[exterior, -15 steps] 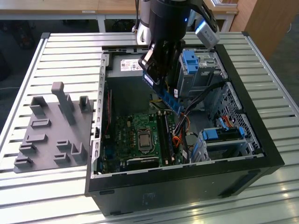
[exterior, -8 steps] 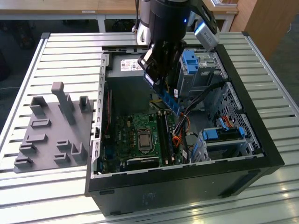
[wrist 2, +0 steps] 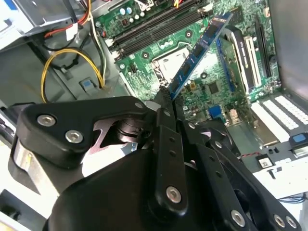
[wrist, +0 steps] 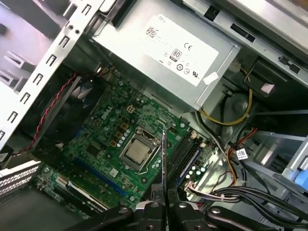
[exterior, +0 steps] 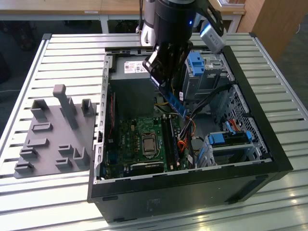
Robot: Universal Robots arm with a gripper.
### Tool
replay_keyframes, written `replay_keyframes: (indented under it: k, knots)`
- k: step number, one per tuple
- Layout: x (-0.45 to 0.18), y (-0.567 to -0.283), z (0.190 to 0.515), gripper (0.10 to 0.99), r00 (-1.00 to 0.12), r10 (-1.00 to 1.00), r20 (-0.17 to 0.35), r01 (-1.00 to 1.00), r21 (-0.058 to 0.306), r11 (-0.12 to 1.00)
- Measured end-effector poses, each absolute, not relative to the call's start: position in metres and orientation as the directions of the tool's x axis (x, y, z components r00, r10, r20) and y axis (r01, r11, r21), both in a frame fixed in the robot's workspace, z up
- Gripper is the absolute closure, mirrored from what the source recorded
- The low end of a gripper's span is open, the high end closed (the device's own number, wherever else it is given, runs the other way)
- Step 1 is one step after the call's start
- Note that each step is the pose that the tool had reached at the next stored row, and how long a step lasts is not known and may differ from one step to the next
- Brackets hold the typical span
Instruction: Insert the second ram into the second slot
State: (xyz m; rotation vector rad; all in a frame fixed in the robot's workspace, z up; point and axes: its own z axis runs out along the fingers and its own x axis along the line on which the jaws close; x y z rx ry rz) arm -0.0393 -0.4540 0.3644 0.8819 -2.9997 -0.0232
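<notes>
One gripper (exterior: 165,88) holds the second ram (exterior: 177,103) tight, with its two fingers pinched shut on one end of the thin blue stick. The stick pokes straight out from the fingertips, its long way pointing down toward the green board (exterior: 126,139) inside the open computer case (exterior: 192,192). It hangs in the air above the green board and does not touch it. In the exterior view the stick looks tilted, not level with the green board. The long black slots (wrist 2: 159,26) lie on the green board, next to the square silver chip holder (wrist: 137,151) and below the stick. Some coloured wires (exterior: 184,143) bunch up at the edge of the green board near the slots. They could get in the way.
</notes>
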Motion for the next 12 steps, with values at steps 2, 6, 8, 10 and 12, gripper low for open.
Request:
replay_keyframes:
  k: [2, 6, 8, 10, 12]
  knots:
    - [-0.0392, -0.4540, 0.3641, 0.949, -0.855, -0.519, 0.010, -0.518, 0.018, 0.855]
    - [-0.0392, -0.4540, 0.3634, 0.949, -0.889, -0.458, 0.010, -0.458, 0.018, 0.889]
    - [-0.0392, -0.4540, 0.3632, 0.949, -0.904, -0.428, 0.010, -0.428, 0.018, 0.904]
    - [-0.0392, -0.4540, 0.3630, 0.949, -0.916, -0.401, 0.010, -0.401, 0.018, 0.916]
    - [-0.0392, -0.4540, 0.3629, 0.949, -0.926, -0.377, 0.010, -0.377, 0.018, 0.926]
